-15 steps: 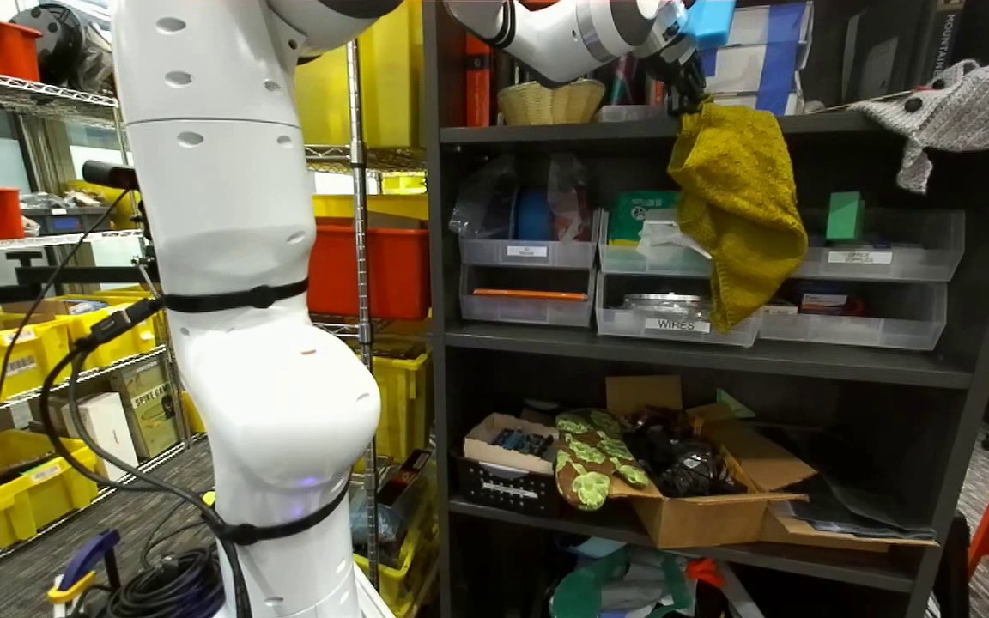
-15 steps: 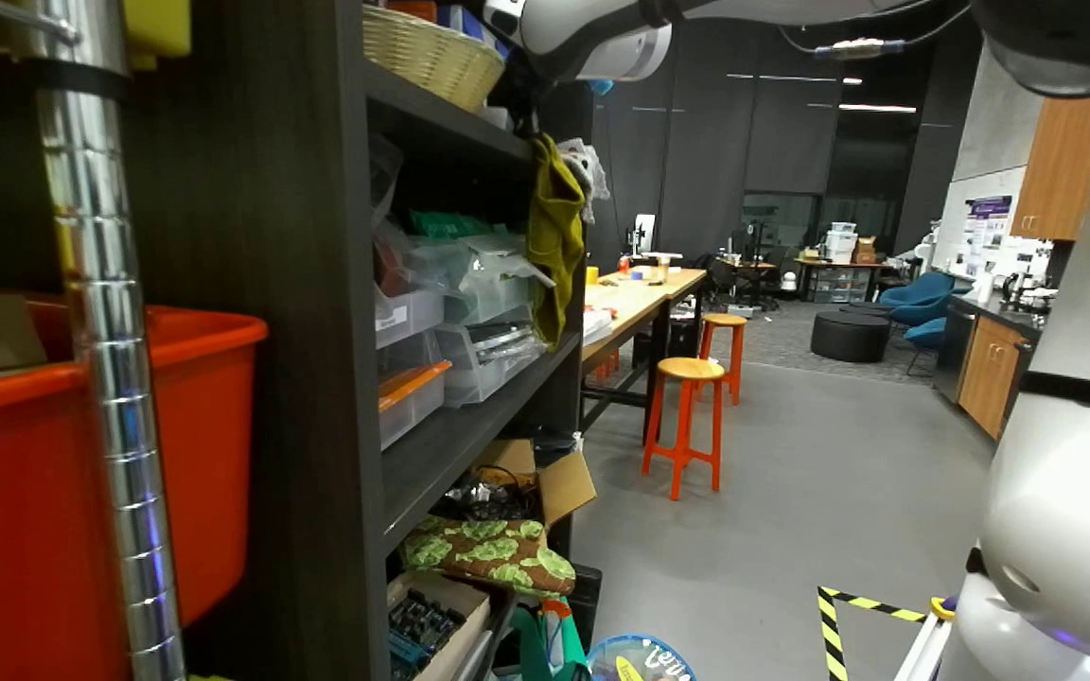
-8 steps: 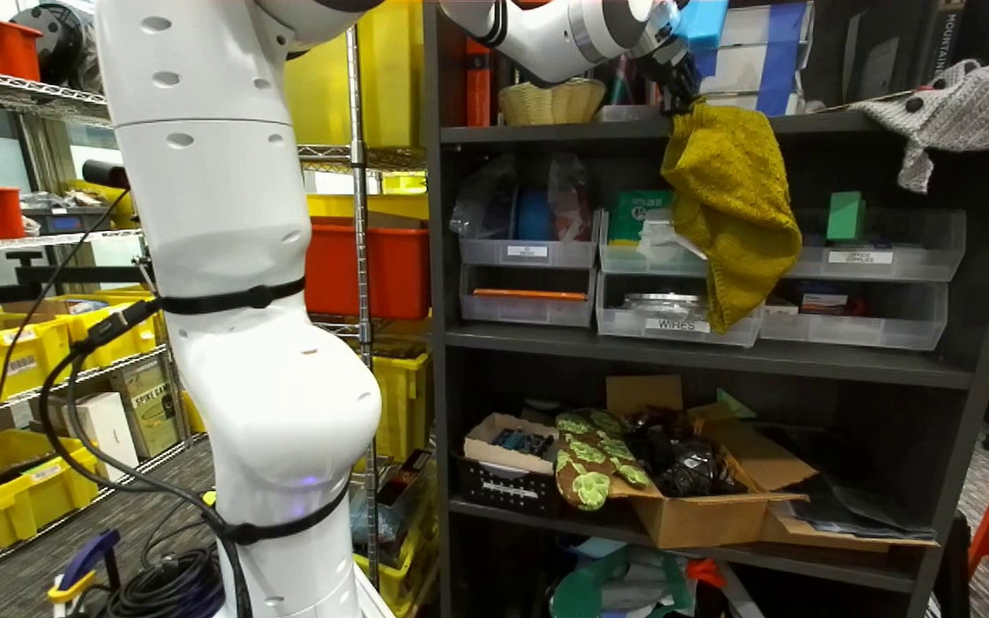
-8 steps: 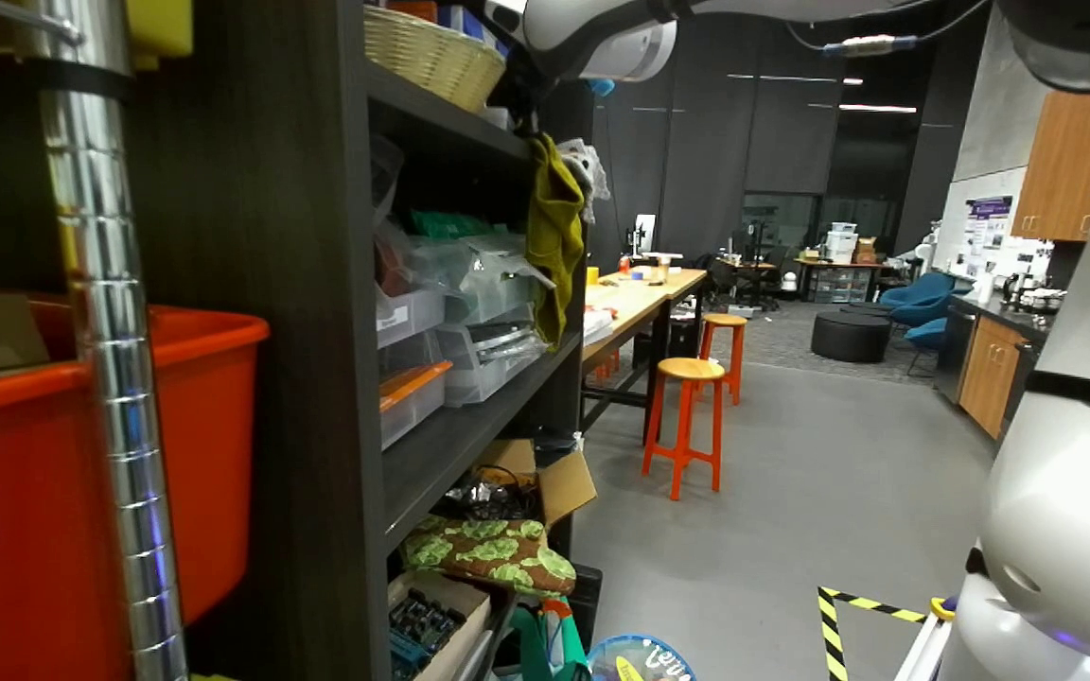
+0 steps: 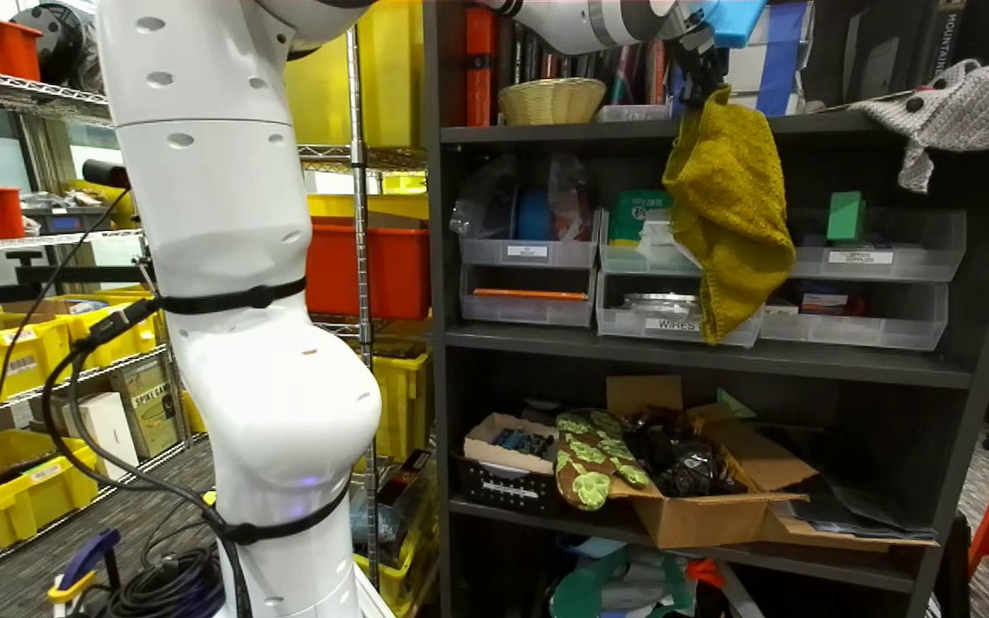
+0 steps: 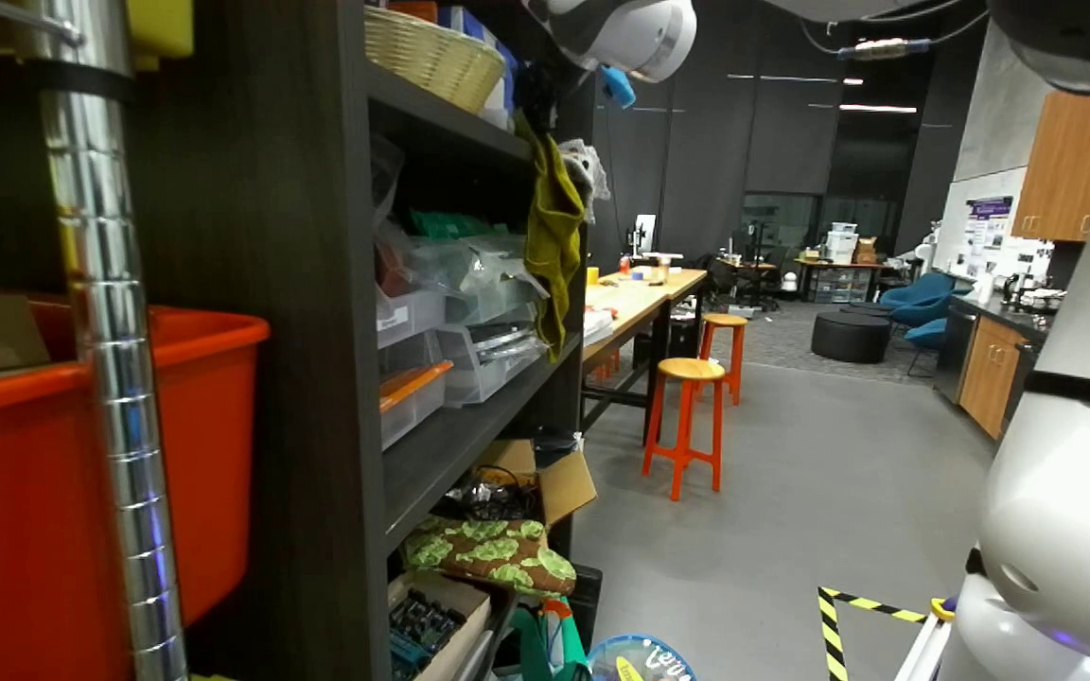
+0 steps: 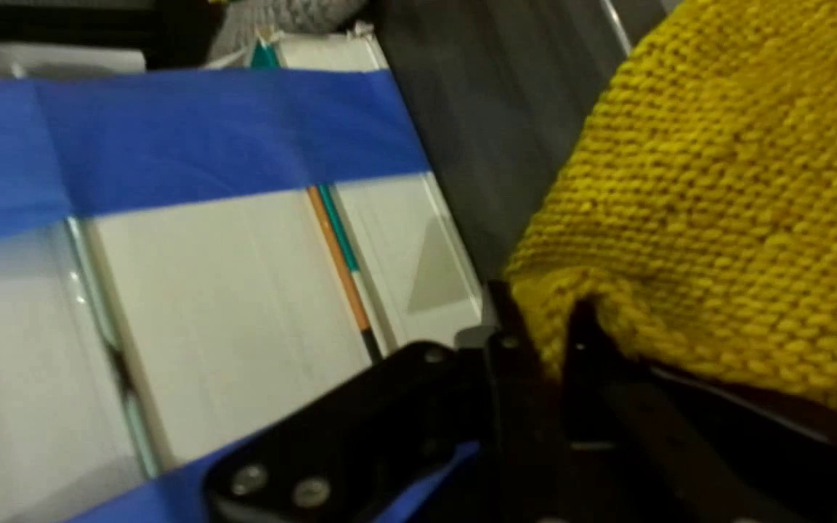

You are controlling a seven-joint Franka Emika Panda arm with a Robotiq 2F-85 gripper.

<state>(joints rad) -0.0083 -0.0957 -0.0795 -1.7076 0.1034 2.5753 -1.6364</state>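
Note:
A mustard-yellow knitted cloth (image 5: 731,206) hangs in loose folds below my gripper (image 5: 704,91), in front of the dark shelf unit. In the wrist view the gripper (image 7: 546,341) is shut on one edge of the cloth (image 7: 738,203), with a fold pinched between its dark fingertips. The cloth's lower tip reaches down before the clear bin labelled WIRES. From the side, the cloth (image 6: 554,227) hangs just outside the upper shelf's front edge. Close beside the fingers, white boxes (image 7: 208,305) bound with blue tape (image 7: 229,134) fill the wrist view's left.
The upper shelf board (image 5: 529,135) carries a wicker basket (image 5: 550,103) and a grey crocheted animal (image 5: 967,112) whose body overhangs the edge. Clear plastic bins (image 5: 567,316) line the shelf below. Lower down sit an open cardboard box (image 5: 700,522) and a leaf-patterned mitt (image 5: 593,481).
In the exterior views the gripper first shifts slightly left, then right and a little up, its wrist tilting. The cloth stays in its grip and swings, its lower tip drifting slightly left and down.

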